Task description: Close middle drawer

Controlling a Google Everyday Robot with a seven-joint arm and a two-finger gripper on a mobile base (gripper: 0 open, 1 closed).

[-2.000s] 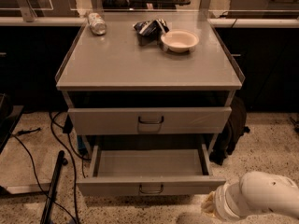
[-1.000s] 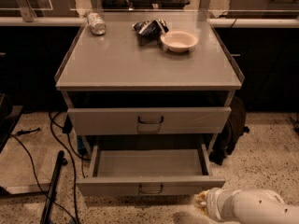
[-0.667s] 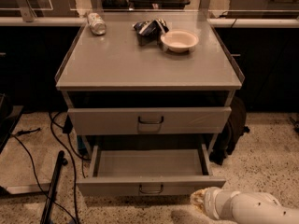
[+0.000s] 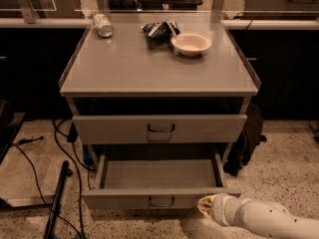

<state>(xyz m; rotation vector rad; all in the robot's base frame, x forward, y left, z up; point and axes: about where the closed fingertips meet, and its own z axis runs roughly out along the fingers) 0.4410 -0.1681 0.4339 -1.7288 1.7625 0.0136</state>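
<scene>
The middle drawer (image 4: pixel 160 199) is a grey metal drawer pulled far out of the cabinet (image 4: pixel 159 78), its inside bare. Its low front panel carries a small U-shaped handle (image 4: pixel 162 202) at the centre. My gripper (image 4: pixel 205 206) is at the end of the white arm (image 4: pixel 264 219) that comes in from the bottom right. It sits low, just below and in front of the right end of the drawer's front panel. I cannot tell whether it touches the panel.
The taller top drawer (image 4: pixel 159 128) above stands out slightly. On the cabinet top lie a can (image 4: pixel 103 25), a dark crumpled bag (image 4: pixel 158 30) and a white bowl (image 4: pixel 191 44). Cables (image 4: pixel 65 148) and a black pole (image 4: pixel 56 198) lie on the floor at the left. A dark bag (image 4: pixel 245 138) leans at the right.
My arm has moved left along the floor, bringing the gripper closer to the right end of the middle drawer's front. The drawer has not moved.
</scene>
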